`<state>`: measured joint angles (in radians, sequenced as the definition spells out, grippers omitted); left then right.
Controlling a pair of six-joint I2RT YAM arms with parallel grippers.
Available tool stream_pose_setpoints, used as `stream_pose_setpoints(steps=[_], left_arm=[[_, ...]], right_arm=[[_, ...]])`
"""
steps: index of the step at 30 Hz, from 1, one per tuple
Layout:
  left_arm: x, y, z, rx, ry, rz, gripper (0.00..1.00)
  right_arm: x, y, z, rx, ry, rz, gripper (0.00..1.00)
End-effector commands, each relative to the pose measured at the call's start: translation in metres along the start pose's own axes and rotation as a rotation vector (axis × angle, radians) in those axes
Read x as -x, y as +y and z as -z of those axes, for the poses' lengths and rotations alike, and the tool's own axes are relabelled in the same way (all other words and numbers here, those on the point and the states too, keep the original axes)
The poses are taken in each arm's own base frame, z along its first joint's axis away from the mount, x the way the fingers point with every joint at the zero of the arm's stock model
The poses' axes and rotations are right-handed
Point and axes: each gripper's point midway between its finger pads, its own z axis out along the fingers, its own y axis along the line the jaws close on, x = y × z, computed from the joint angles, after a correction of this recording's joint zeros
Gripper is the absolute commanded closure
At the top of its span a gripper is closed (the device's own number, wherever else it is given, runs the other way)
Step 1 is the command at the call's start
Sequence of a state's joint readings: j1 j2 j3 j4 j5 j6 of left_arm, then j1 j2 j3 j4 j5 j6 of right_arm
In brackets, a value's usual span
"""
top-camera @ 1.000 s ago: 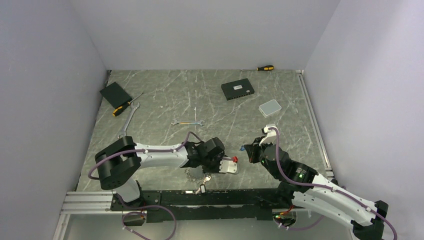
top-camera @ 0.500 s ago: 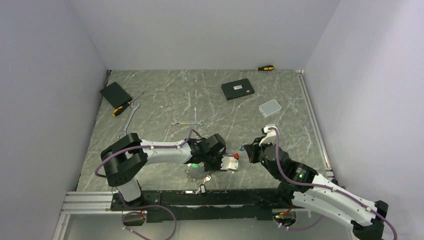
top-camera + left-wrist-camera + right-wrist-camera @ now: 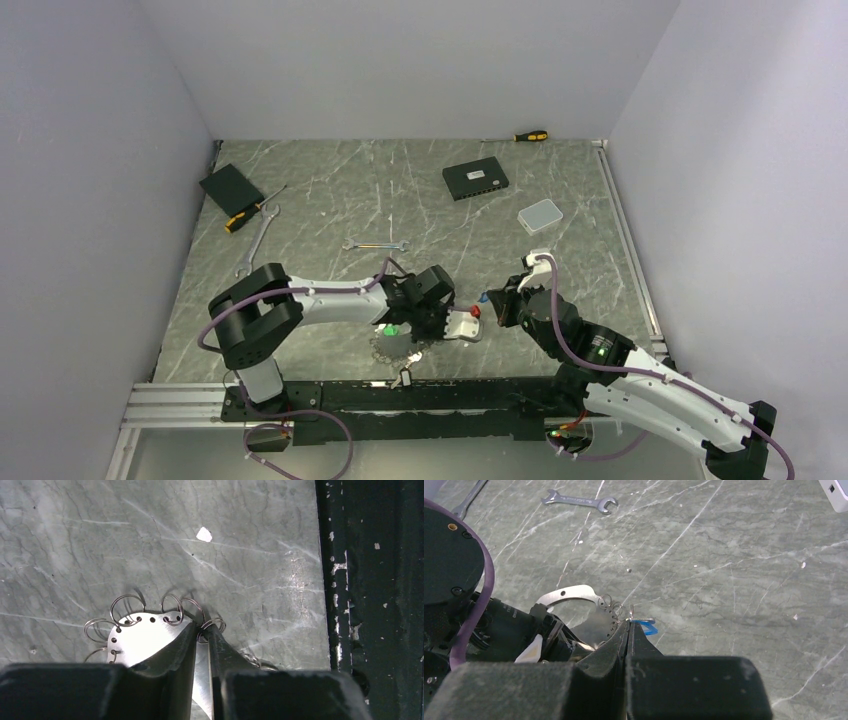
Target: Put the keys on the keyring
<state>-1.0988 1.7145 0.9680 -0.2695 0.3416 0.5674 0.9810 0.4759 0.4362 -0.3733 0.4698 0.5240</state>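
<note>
Lower centre of the top view: the keyring (image 3: 390, 350) lies on the grey marbled worktop (image 3: 330, 200), close to the near edge and under the tip of the left arm. In the left wrist view it shows as a flat silver plate with holes along its rim, small wire rings threaded through several of them.

The left gripper (image 3: 201, 629) has its jaws drawn to a narrow slit over the plate's right edge. Silver metal shows in the slit and a small ring sits at the fingertips. Whether the jaws actually clamp anything cannot be told.

The right gripper (image 3: 628, 625), right of centre in the top view, is fully closed. The blue-tagged key (image 3: 646, 626) juts from its fingertips, held up well to the right of the plate.

A loose key (image 3: 403, 378) lies below the keyring, at the worktop's near edge. A green tag (image 3: 388, 328) shows beside the left gripper. A spanner (image 3: 579, 501) lies well apart, in the upper left of the right wrist view.
</note>
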Motion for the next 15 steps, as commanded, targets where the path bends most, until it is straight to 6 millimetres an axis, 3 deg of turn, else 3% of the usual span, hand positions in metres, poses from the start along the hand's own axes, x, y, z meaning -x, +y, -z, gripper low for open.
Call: stream_pose_setpoints(steps=[1,4,15], left_arm=[[0.007,0.001,-0.003,-0.036,-0.019,-0.024,0.87],[0.007,0.001,-0.002,-0.036,-0.019,-0.027,1.0],[0.024,0.0,0.023,-0.008,-0.068,-0.007,1.0]], right_arm=[[0.009,0.005,-0.001,0.019,-0.037,-0.012,1.0],[0.009,0.005,-0.001,0.018,-0.036,-0.011,1.0],[0.01,0.005,-0.001,0.02,-0.041,-0.014,1.0]])
